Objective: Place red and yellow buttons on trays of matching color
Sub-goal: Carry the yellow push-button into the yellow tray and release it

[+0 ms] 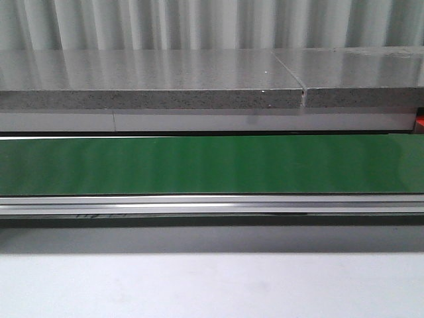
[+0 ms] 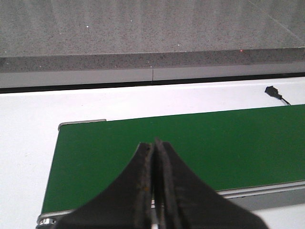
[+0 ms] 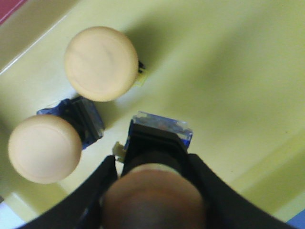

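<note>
The front view shows only a green belt [image 1: 212, 164] running side to side, a metal rail [image 1: 212, 204] along its near edge, and a grey stone shelf [image 1: 152, 79] behind it at 12 o'clock; neither arm appears there.

The left gripper [image 2: 154, 143] hangs over the near end of the green belt [image 2: 200, 143], its jaws pressed together with nothing between them. A small black clip [image 2: 272, 90] lies on the white table [image 2: 28, 124] at about 2 o'clock from the fingertips.

The right gripper [image 3: 152, 164] is over the yellow tray [image 3: 228, 81], jaws clamped on a button [image 3: 155, 198] with a pale yellow cap, its blue base toward the tray floor. Two more yellow-capped buttons sit in the tray: one [image 3: 44, 149] at 9 o'clock of the held one, another [image 3: 101, 63] at 11 o'clock.
</note>
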`<state>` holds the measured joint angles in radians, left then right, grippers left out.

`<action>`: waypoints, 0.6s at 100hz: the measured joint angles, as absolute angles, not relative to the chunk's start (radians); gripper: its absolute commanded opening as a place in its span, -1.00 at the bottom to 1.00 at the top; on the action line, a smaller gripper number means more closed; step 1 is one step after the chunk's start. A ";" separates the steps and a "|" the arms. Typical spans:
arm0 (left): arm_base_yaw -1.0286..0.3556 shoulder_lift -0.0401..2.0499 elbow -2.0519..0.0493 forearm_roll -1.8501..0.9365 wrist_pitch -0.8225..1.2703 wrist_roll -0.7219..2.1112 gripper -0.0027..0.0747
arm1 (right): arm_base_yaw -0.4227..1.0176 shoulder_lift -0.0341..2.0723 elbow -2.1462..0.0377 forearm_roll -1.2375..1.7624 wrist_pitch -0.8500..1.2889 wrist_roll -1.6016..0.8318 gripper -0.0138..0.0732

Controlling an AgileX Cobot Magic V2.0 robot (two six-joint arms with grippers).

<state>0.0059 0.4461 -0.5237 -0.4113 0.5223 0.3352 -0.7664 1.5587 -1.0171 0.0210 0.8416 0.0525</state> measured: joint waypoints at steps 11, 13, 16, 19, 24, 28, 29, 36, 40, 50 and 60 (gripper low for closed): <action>0.006 0.446 -0.524 -0.411 0.522 0.335 -0.98 | -0.766 1.592 -1.006 0.019 0.828 0.052 -0.63; 0.006 0.446 -0.524 -0.411 0.522 0.335 -0.98 | -0.766 1.596 -1.001 0.019 0.826 0.052 -0.63; 0.006 0.446 -0.524 -0.411 0.522 0.335 -0.98 | -0.766 1.605 -0.995 0.019 0.817 0.052 -0.63; 0.006 0.446 -0.524 -0.411 0.522 0.335 -0.98 | -0.766 1.609 -0.988 0.019 0.809 0.052 -0.63; 0.006 0.446 -0.524 -0.411 0.522 0.335 -0.98 | -0.766 1.616 -0.976 0.019 0.791 0.052 -0.63; 0.006 0.446 -0.524 -0.411 0.522 0.335 -0.98 | -0.766 1.620 -0.967 0.019 0.777 0.052 -0.63; 0.006 0.446 -0.524 -0.411 0.522 0.335 -0.98 | -0.766 1.620 -0.965 0.019 0.775 0.052 -0.63; 0.006 0.446 -0.524 -0.411 0.522 0.335 -0.98 | -0.766 1.624 -0.954 0.019 0.753 0.052 -0.63; 0.006 0.446 -0.524 -0.411 0.522 0.335 -0.98 | -0.766 1.626 -0.949 0.019 0.739 0.052 -0.63; 0.006 0.446 -0.524 -0.411 0.522 0.335 -0.98 | -0.766 1.635 -0.946 0.019 0.730 0.052 -0.63; 0.006 0.446 -0.524 -0.411 0.522 0.335 -0.98 | -0.766 1.651 -0.946 0.019 0.726 0.054 -0.63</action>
<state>0.0059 0.4461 -0.5237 -0.4113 0.5223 0.3352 -0.7664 1.6512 -0.9458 0.0193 0.7261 0.0543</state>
